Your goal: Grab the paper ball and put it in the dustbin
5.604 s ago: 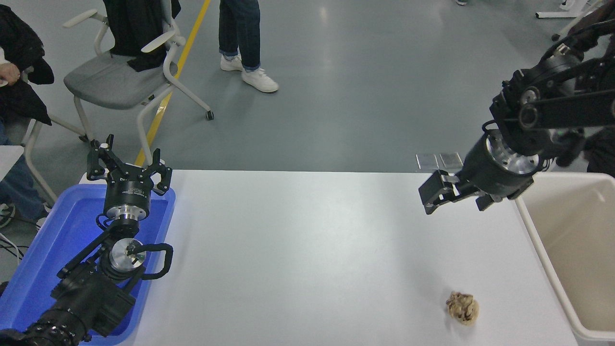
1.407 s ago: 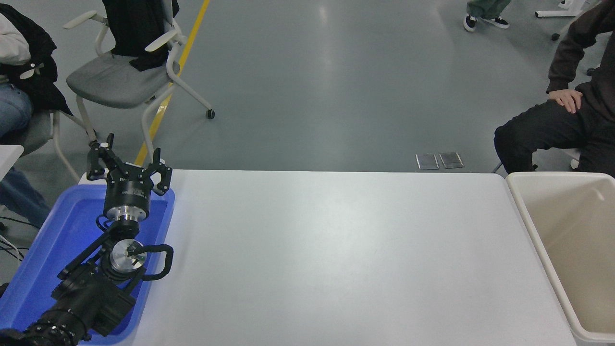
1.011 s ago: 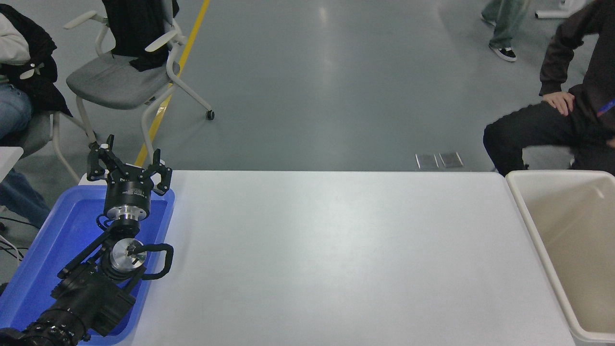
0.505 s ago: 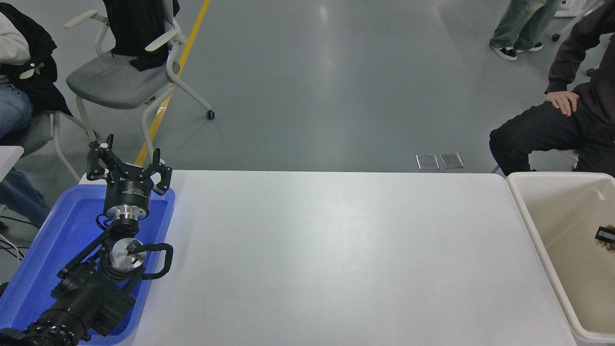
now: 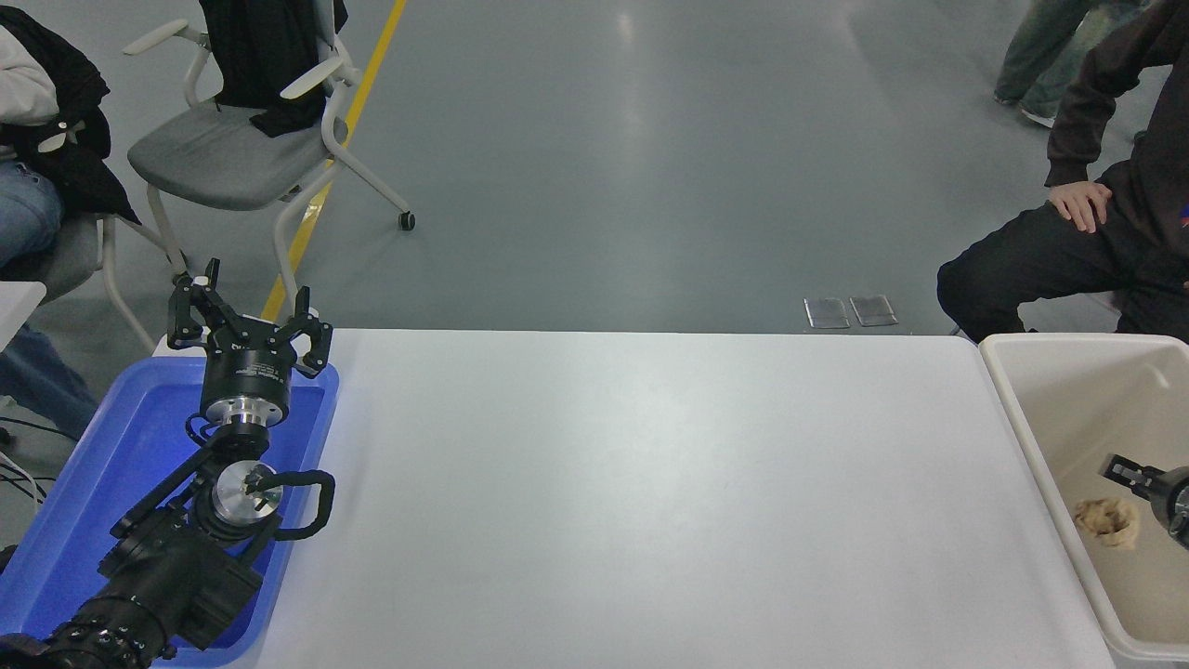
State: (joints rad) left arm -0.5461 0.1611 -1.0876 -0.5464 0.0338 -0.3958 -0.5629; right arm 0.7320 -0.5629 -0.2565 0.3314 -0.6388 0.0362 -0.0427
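The paper ball (image 5: 1106, 522) lies inside the dustbin (image 5: 1040, 446), low against its pale inner wall and apart from the rim. Just beside the ball, toward the bin's right side, the right gripper (image 5: 1135, 476) pokes in from the picture's edge — only one dark finger and a bit of the body show, so whether its jaws are spread or closed cannot be told. The dustbin stands against the white table (image 5: 650, 483). Well apart from the dustbin, across the table, the left gripper (image 5: 249, 316) is parked over a blue tray (image 5: 93, 465) — its fingers spread wide, holding nothing. Behind the dustbin sits a person (image 5: 1096, 242) in dark clothes.
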